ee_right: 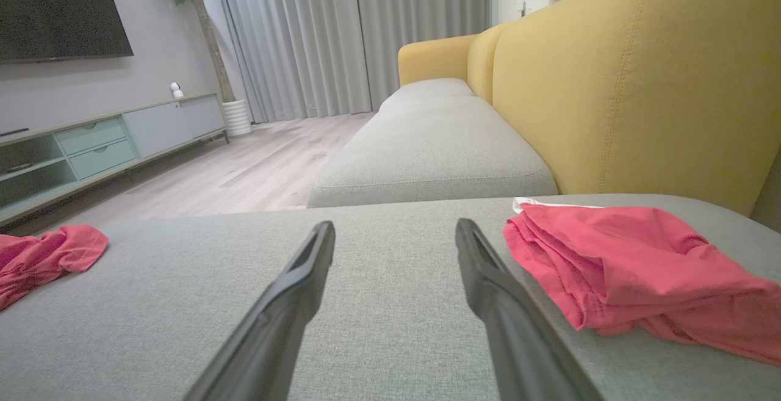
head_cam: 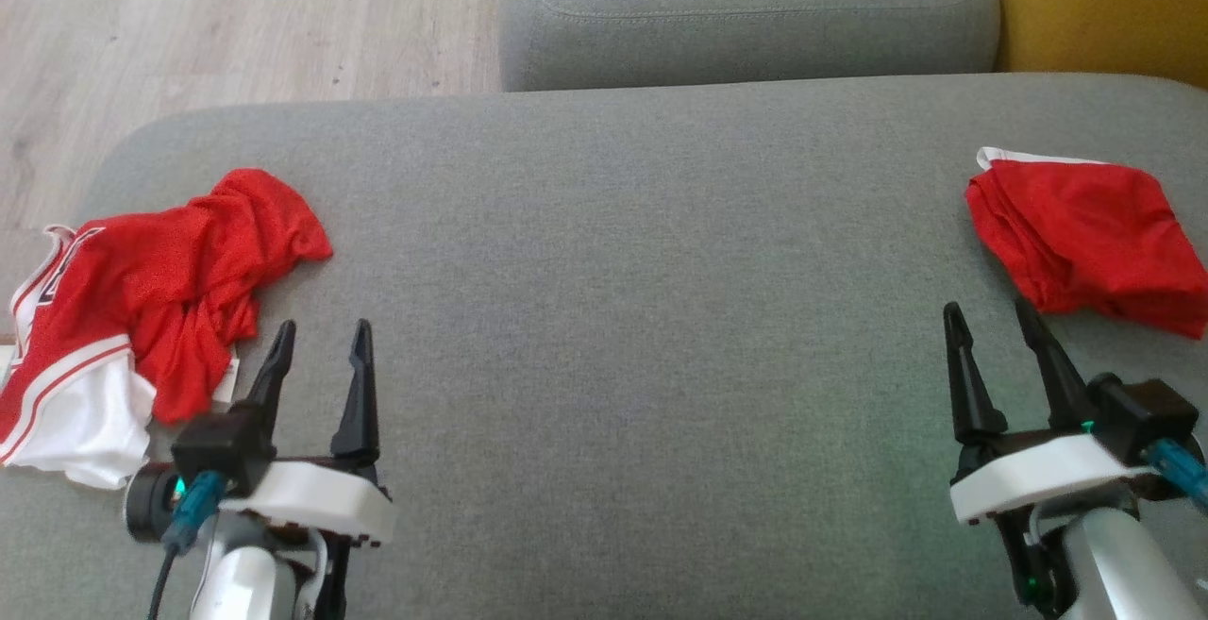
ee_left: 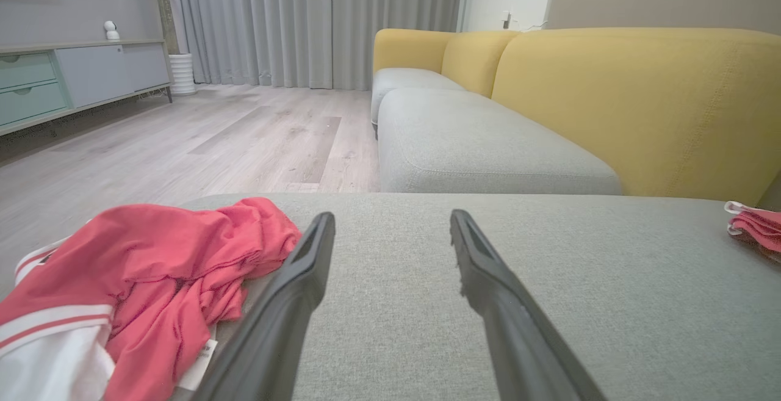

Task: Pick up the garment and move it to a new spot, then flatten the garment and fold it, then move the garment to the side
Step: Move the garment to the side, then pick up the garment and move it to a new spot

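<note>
Black fingers (head_cam: 360, 384), white wrist housings (head_cam: 311, 497), teal plugs (head_cam: 193, 507) (green lights (head_cam: 177, 485))

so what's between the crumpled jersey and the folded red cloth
Bare grey cushion, in the head view: nothing lies between the crumpled jersey and the folded red cloth.

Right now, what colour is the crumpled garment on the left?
The garment is red with white trim; head view.
</note>
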You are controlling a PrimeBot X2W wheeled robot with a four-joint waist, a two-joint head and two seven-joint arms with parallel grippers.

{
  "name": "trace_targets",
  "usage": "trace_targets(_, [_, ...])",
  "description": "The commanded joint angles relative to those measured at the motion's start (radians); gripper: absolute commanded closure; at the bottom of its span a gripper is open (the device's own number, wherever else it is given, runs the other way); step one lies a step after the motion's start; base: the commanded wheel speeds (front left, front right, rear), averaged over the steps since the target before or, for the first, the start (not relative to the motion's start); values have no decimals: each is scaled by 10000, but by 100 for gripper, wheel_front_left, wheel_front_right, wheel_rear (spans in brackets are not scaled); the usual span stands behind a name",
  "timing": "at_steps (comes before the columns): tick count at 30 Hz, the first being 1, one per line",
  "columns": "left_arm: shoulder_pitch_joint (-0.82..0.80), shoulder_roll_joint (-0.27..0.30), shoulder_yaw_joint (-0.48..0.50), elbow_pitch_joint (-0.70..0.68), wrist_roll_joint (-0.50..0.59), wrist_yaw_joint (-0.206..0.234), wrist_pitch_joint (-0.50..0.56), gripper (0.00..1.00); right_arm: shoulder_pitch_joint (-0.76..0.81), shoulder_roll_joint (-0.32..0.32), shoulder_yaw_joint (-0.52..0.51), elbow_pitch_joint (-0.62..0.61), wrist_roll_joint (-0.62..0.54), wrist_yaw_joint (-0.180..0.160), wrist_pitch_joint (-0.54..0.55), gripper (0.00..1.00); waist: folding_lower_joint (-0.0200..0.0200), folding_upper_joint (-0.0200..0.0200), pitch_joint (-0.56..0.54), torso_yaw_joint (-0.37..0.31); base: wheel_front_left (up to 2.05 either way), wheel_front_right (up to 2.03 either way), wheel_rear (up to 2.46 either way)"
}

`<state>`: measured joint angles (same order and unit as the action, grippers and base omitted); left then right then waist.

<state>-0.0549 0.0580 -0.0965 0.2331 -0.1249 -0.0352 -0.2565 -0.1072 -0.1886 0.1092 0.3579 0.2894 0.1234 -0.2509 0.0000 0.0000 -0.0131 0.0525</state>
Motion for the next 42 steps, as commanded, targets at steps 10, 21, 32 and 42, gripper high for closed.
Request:
trace_targets(10, [-307, -14, 488, -325, 116, 13, -53, 0, 5, 356, -145, -885, -466, 73, 17, 0, 0, 0, 68, -99, 0, 0, 0])
trace_targets(21, [-440, -53, 482, -205, 154, -16, -53, 0, 90, 455, -247, -1192, -525, 73, 252, 0, 0, 0, 68, 276, 0, 0, 0])
trace_targets(32, [-445, -65, 645, -202, 189, 29, -53, 0, -54, 645, 202, -1133, -311, 73, 409, 0, 0, 0, 58, 2241, 0, 0, 0])
trace_targets(42, [-317, -62, 940, -232, 186, 62, -53, 0, -234, 621, 662, -875, -78, 73, 369, 0, 0, 0, 197, 3732, 0, 0, 0])
